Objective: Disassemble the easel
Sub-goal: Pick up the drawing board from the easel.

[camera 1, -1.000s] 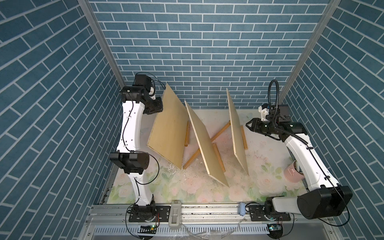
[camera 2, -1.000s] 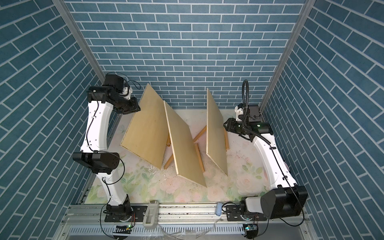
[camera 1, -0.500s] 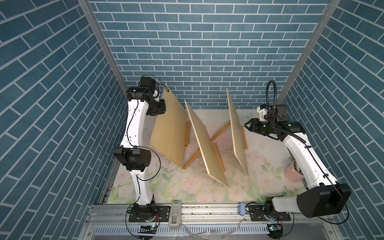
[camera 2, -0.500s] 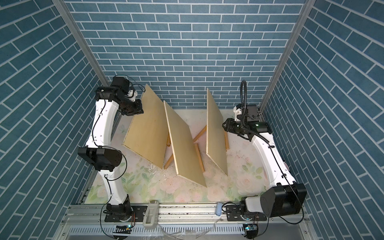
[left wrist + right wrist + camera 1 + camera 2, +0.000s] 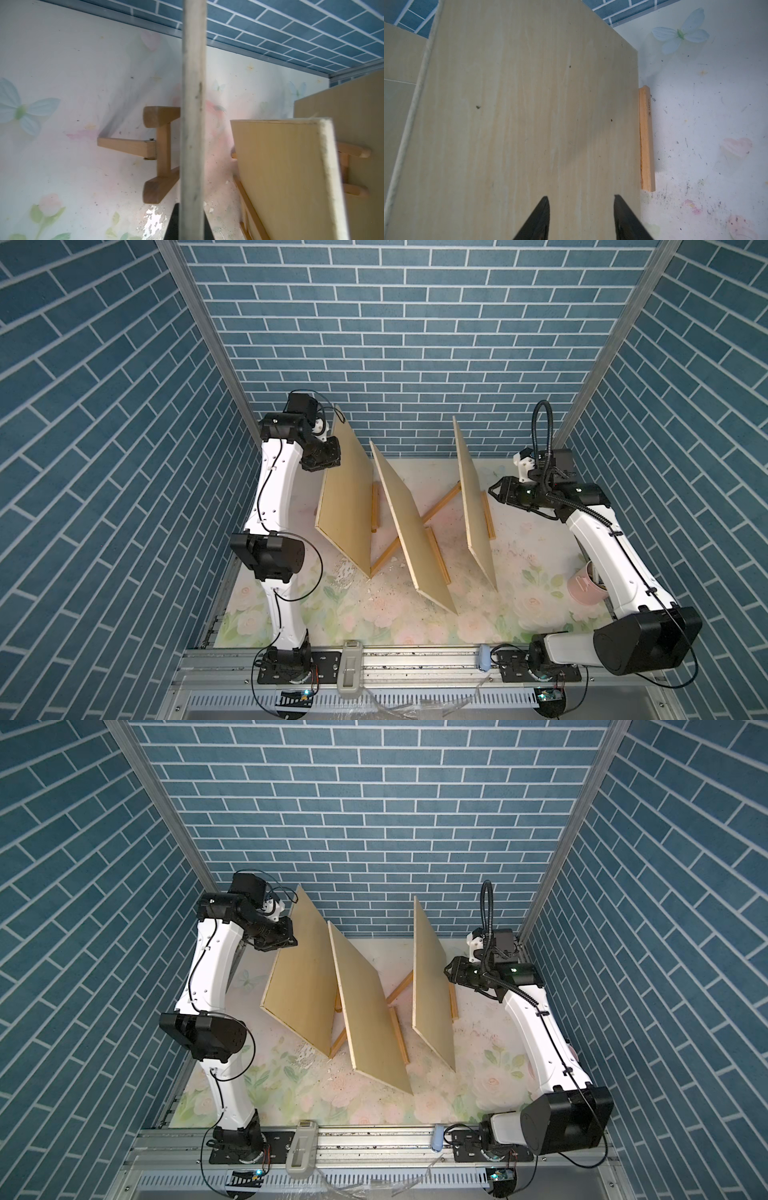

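Easel (image 5: pixel 163 149) not yet apart — left pincer (image 5: pixel 333 459), 10 o'clock, clamps its board (image 5: pixel 345 510) by the top edge; right pincer (image 5: pixel 495 492), 2 o'clock, gapes empty.

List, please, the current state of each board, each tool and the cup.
Left board: standing tilted, top edge gripped.
Middle board: propped at a tilt, untouched.
Right board: propped near upright, not gripped.
Left tool: shut on left board.
Right tool: open, empty.
Pink cup: upright.
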Controlling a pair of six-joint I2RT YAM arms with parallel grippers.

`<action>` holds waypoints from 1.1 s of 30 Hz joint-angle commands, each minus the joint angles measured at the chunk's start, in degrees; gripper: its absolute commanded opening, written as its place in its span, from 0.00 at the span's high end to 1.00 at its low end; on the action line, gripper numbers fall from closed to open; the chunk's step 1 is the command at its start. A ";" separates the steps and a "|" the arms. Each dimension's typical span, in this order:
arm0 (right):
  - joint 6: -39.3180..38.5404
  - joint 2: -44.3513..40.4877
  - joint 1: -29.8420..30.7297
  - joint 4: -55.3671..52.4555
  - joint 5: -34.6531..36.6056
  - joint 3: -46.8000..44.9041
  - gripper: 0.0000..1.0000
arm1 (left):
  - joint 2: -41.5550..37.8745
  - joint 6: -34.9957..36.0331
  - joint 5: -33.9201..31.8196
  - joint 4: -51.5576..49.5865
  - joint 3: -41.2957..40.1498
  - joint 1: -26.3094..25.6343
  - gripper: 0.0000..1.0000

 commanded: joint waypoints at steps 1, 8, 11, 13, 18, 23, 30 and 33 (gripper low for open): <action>-0.38 0.32 0.47 -1.53 -0.46 1.39 0.50 | -0.72 1.12 -3.59 -0.89 -2.06 -0.24 1.00; -1.17 -0.03 0.45 -1.73 -0.86 0.95 0.51 | -3.48 -0.68 -5.88 0.12 -3.06 -1.93 1.00; -1.26 -0.21 0.45 -1.65 -1.29 0.57 0.51 | -5.36 -1.75 -5.48 1.23 -3.26 -2.61 1.00; -1.39 -0.47 0.42 -1.36 -1.56 0.17 0.52 | -6.75 -2.48 -4.82 1.94 -3.18 -3.13 1.00; -1.24 -0.99 0.44 -0.20 -2.48 -0.71 0.52 | -9.97 -3.86 -2.85 3.10 -3.04 -4.40 1.00; -1.11 -1.40 0.49 0.23 -3.56 -1.28 0.52 | -13.68 -4.90 -3.52 2.93 -2.35 -4.85 1.00; -1.45 -1.71 0.58 0.44 -4.28 -0.94 0.52 | -17.45 -5.24 -4.52 -1.32 2.50 -4.90 1.00; -1.32 -1.80 0.68 0.62 -4.50 -0.78 0.52 | -18.76 -4.98 -6.27 -4.25 5.97 -4.85 1.00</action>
